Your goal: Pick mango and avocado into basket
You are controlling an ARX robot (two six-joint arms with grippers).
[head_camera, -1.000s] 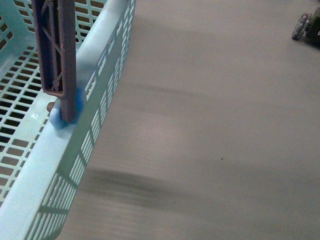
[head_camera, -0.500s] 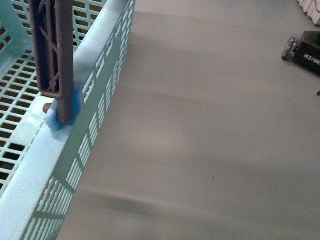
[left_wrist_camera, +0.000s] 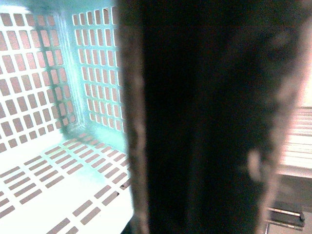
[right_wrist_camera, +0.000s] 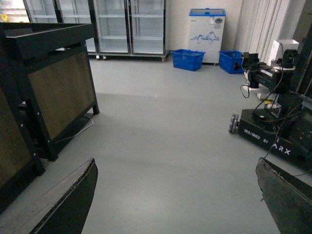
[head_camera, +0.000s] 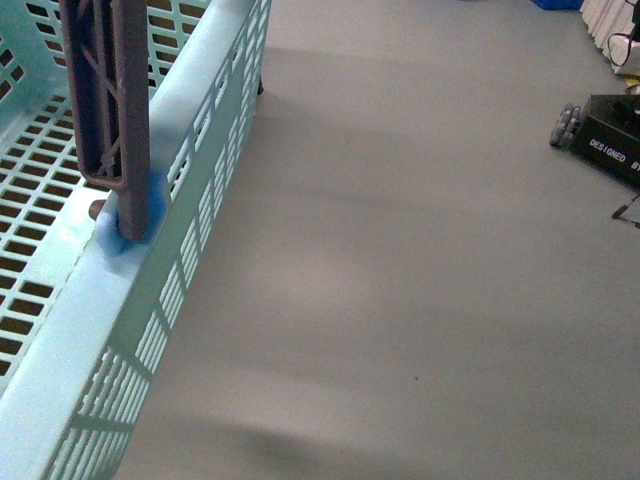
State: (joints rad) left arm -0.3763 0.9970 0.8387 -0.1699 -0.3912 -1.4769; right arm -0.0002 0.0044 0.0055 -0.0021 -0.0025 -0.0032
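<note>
Sliding down and inward along the right edge of the front view since 1 second ago, the black wheeled robot base (head_camera: 608, 148) now shows its lettering, and the blur on the grey floor (head_camera: 420, 260) has cleared. The basket (head_camera: 175, 120) has kept its place at our left, so we judge our own body is turning.

Neither the mango nor the avocado shows in any of the 3 views, and the slotted basket floor we can see holds nothing. So we cannot tell which way the fruit lies from the jaws, or its long axis.

The right gripper (right_wrist_camera: 175, 168) has its jaws spread wide, with only floor between its 2 dark fingers (right_wrist_camera: 73, 202). A dark blurred shape (left_wrist_camera: 204, 122) blocks most of the left wrist view, so we cannot tell the state of the left gripper's jaws.

The basket rim and our left gripper's brown finger (head_camera: 105, 100) bound our left. Open floor runs ahead past a black stand (right_wrist_camera: 48, 73) toward glass-door fridges (right_wrist_camera: 122, 24). Finding the fruit probably comes first.
</note>
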